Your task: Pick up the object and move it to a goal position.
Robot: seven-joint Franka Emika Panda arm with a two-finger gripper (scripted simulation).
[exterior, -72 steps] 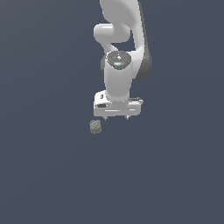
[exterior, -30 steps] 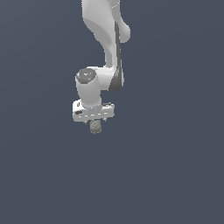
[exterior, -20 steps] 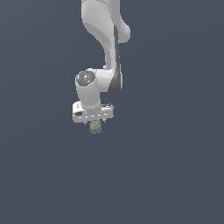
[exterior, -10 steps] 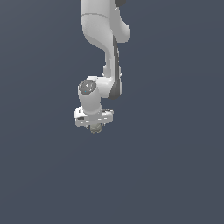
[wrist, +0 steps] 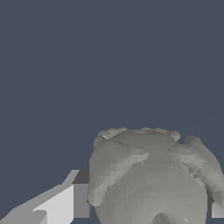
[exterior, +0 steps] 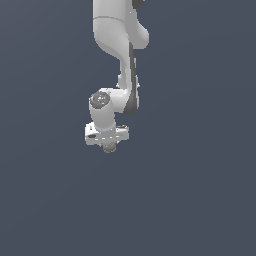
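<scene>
Seen from the exterior view, the white arm point(exterior: 116, 45) reaches down from the upper edge of the picture and ends in the gripper point(exterior: 108, 145), whose crossbar sits level. Directly under that crossbar, and touching it as far as the picture tells, hangs the object point(exterior: 109, 147), a small grey-tan lump only partly visible below the white body. All round the gripper lies plain dark blue-grey surface; whether the object rests on it or is lifted clear of it cannot be told, since no shadow or edge shows.

Close up in the wrist view, the object point(wrist: 151, 177) fills much of the picture, lumpy and roundish, with one pale finger point(wrist: 59, 203) hard against its side and a sliver of the other finger point(wrist: 217, 210) just showing at its far side. So the gripper is pinching the object between its two fingers, with no gap visible on the nearer side.

By my judgement the grasp is made and the carrying step is in hand. No goal marker shows in either view, so the direction of travel cannot be read here. The next move calls for a steady carry with the pinch kept firm, because a rounded, uneven thing could roll out of flat pads. Room is plentiful: beyond the object nothing stands anywhere, and no bench edge is visible.
</scene>
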